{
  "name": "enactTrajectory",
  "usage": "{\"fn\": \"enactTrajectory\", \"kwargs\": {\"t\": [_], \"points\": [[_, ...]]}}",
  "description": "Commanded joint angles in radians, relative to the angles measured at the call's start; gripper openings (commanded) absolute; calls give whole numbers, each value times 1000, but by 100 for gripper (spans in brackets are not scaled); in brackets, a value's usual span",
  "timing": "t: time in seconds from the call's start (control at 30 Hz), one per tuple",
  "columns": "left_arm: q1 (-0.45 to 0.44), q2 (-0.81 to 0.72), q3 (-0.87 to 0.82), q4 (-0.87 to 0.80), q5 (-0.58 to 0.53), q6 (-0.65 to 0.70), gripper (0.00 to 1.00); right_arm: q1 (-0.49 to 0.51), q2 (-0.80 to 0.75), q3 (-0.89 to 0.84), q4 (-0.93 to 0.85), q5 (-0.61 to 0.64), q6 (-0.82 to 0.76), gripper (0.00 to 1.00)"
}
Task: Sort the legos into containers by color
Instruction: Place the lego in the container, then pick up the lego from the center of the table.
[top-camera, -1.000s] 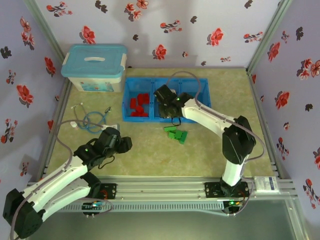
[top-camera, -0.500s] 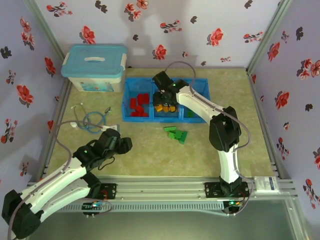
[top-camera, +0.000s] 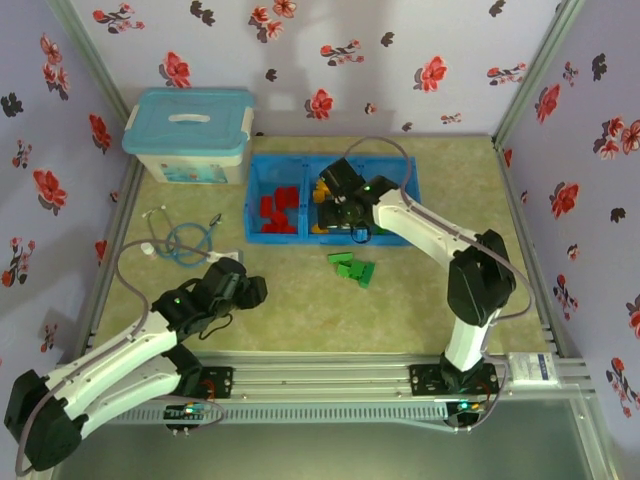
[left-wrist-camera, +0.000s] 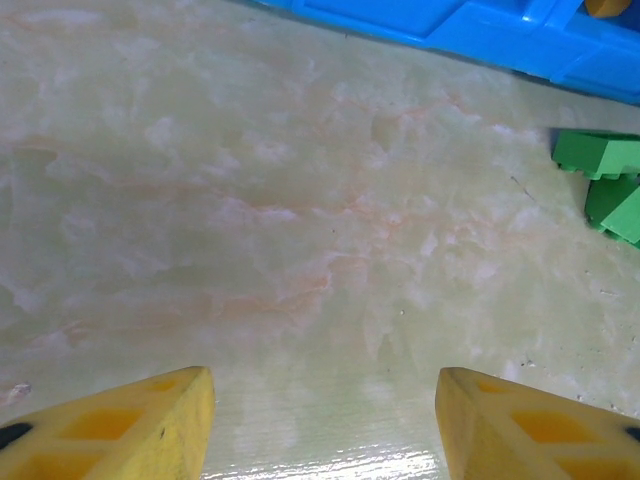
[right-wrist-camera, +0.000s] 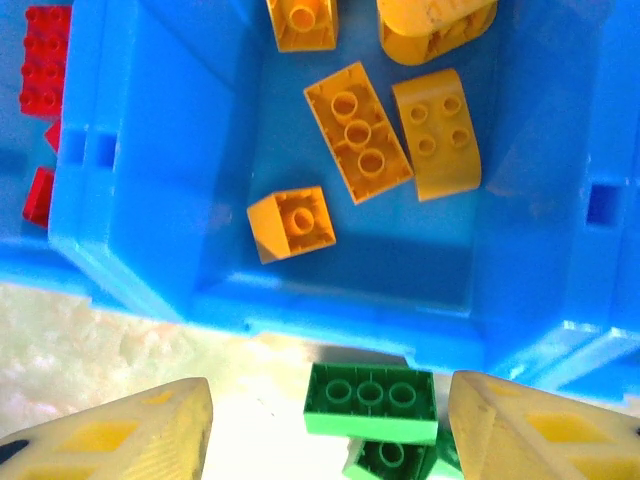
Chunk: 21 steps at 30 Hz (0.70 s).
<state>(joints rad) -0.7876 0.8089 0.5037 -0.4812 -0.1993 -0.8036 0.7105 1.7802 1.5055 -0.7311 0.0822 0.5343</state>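
Near middle compartment (right-wrist-camera: 130, 180) — right tool (right-wrist-camera: 326, 412) wide, empty | left tool (left-wrist-camera: 324, 402) wide | green legos (left-wrist-camera: 598, 156) cut off — perhaps two

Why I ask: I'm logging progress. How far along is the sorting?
Done: red legos lie in the left compartment, yellow legos in the middle compartment. In hand: nothing; the right end effector hangs open near its front wall. Left: green legos on the table.

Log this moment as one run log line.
right gripper: open, above tray edge | yellow bricks: in middle bin | green bricks: on table | left gripper: open, empty
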Motion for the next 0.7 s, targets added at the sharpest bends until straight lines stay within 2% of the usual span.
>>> {"fn": "enactTrajectory", "kwargs": {"t": [0.0, 0.37, 0.47, 0.67], "points": [[-12, 14, 12, 24, -20, -9, 60, 31, -38, -65, 12, 44, 17, 66], [-22, 35, 16, 32, -24, -14, 60, 92, -40, -213, 77, 119, 91, 73], [-22, 36, 14, 32, -24, -14, 60, 95, -15, -217, 70, 138, 98, 77], [-24, 36, 12, 33, -29, -15, 60, 96, 28, -233, 91, 132, 98, 78]]}}
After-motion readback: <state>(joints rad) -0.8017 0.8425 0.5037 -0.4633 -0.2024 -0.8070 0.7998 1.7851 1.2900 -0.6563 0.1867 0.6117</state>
